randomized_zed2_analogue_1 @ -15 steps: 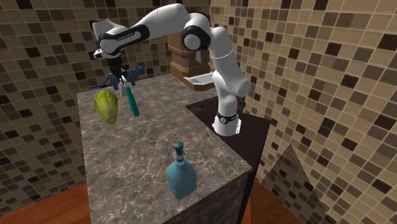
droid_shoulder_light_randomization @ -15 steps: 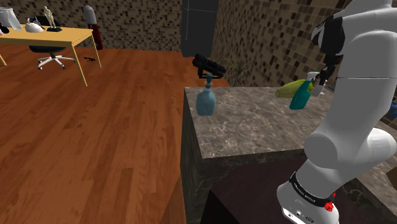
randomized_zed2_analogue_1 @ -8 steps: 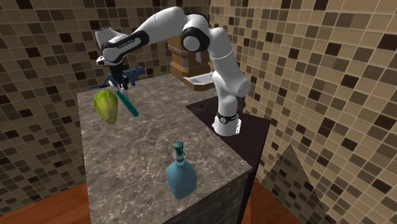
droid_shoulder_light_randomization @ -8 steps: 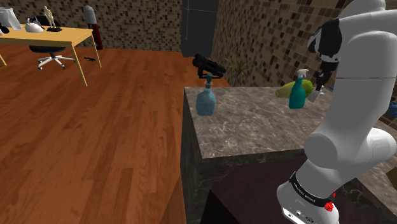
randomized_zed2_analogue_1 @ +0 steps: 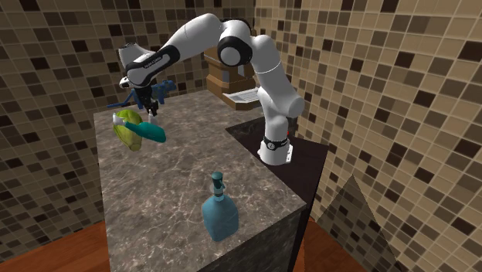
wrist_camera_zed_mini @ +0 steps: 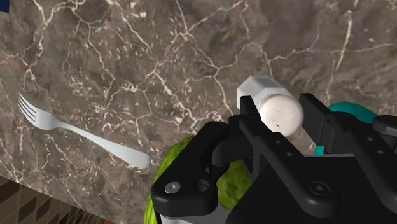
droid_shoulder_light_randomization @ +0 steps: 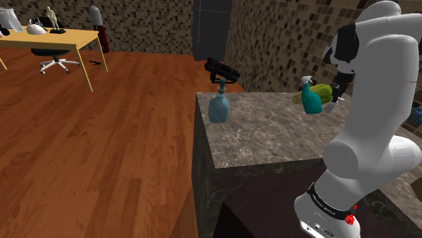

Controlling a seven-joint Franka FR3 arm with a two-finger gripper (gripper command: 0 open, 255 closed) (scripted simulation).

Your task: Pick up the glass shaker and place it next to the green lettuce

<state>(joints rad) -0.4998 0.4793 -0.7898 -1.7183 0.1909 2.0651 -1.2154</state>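
1. Shaker (wrist_camera_zed_mini: 262,94), pale grey with a white capped end, sits clenched between the two black fingers (wrist_camera_zed_mini: 210,149). The jaws stand only as wide as its body and grasp it from both sides.
2. Held so, the shaker hangs over the counter (wrist_camera_zed_mini: 159,51) just beside the green lettuce (wrist_camera_zed_mini: 167,156). A teal spray bottle (wrist_camera_zed_mini: 353,113) shows just past the other finger. Whether the shaker touches the stone I cannot tell.
3. In the second exterior view the jaws point down at about 10 o'clock on the counter (randomized_zed2_analogue_1: 201,158), just to the right of the lettuce (randomized_zed2_analogue_1: 125,133). The spray bottle (randomized_zed2_analogue_1: 152,134) lies tilted against the lettuce, at its 3 o'clock.
4. In the shoulder view the spray bottle (droid_shoulder_light_randomization: 312,101) and the lettuce (droid_shoulder_light_randomization: 326,91) sit at 3 o'clock, just beside the white arm (droid_shoulder_light_randomization: 379,101).
5. The counter is dark marbled stone. Brown mosaic tiles cover the walls (randomized_zed2_analogue_1: 386,93) and the floor (droid_shoulder_light_randomization: 101,149) is reddish wood. At 10 o'clock in the shoulder view stands a yellow-topped desk (droid_shoulder_light_randomization: 54,37) with an office chair (droid_shoulder_light_randomization: 54,62) under it.
6. A fork (wrist_camera_zed_mini: 76,130) lies flat near the counter's edge, apart from the lettuce.
7. A blue soap dispenser (randomized_zed2_analogue_1: 218,210) stands near the counter's 6 o'clock corner in the second exterior view. It is well apart from the jaws, with a broad stretch of bare stone between them.
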